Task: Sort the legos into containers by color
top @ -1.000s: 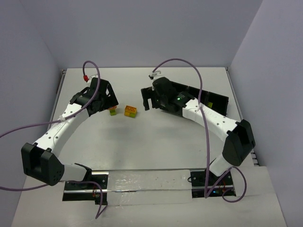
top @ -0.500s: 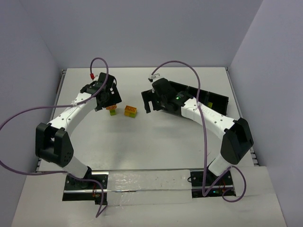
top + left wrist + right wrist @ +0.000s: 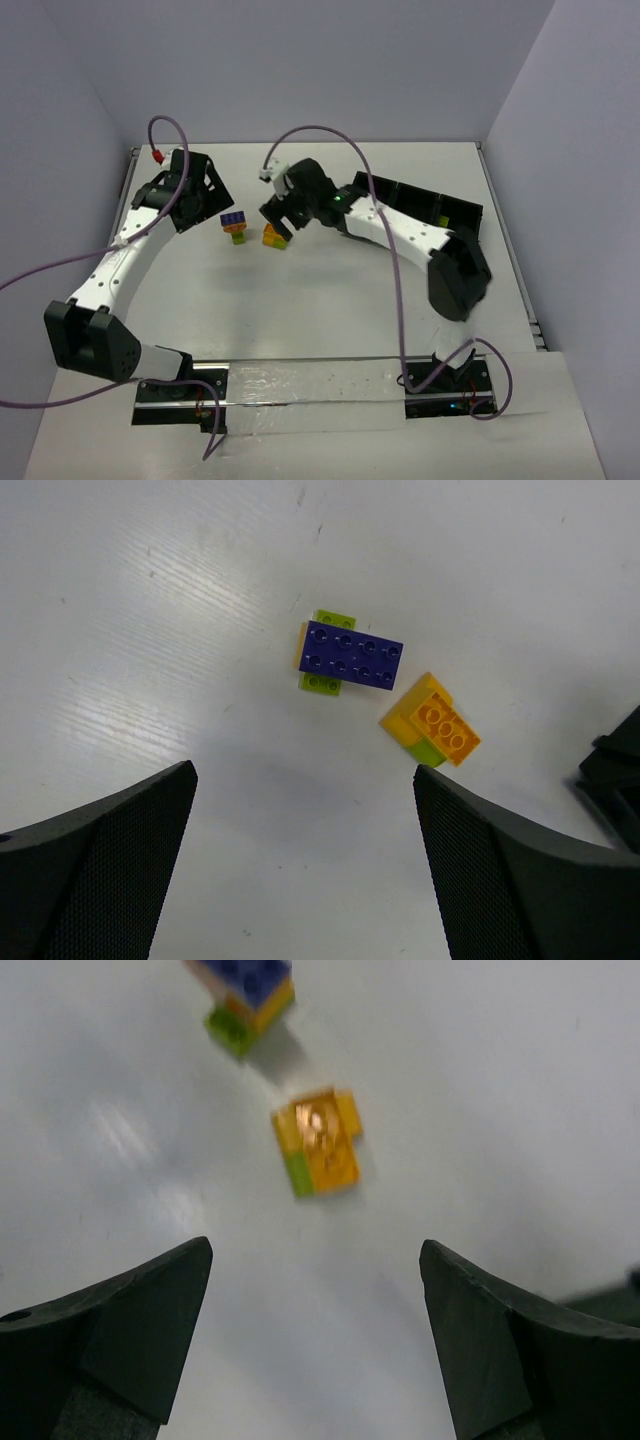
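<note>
Two small stacks of legos lie mid-table. One has a blue-purple brick (image 3: pixel 350 655) on top of lime green and orange-yellow pieces (image 3: pixel 236 229). The other is an orange-yellow brick (image 3: pixel 440 726) over a lime green one (image 3: pixel 298 1173), also seen from above (image 3: pixel 275 237). My left gripper (image 3: pixel 200 205) hangs open just left of the blue-topped stack, with nothing between its fingers (image 3: pixel 304 770). My right gripper (image 3: pixel 280 218) is open over the orange stack, which lies ahead of its tips (image 3: pixel 315 1245). The black tray of containers (image 3: pixel 430 205) stands at the right, partly hidden by the right arm.
The white table has tall walls at its back and sides. A black shape (image 3: pixel 612 780) at the right edge of the left wrist view is the other gripper close by. Purple cables arc above both arms.
The right arm has swung left from the tray to above the orange stack. The left gripper has drawn back to the left, uncovering the blue-topped stack. Neither stack has moved.
</note>
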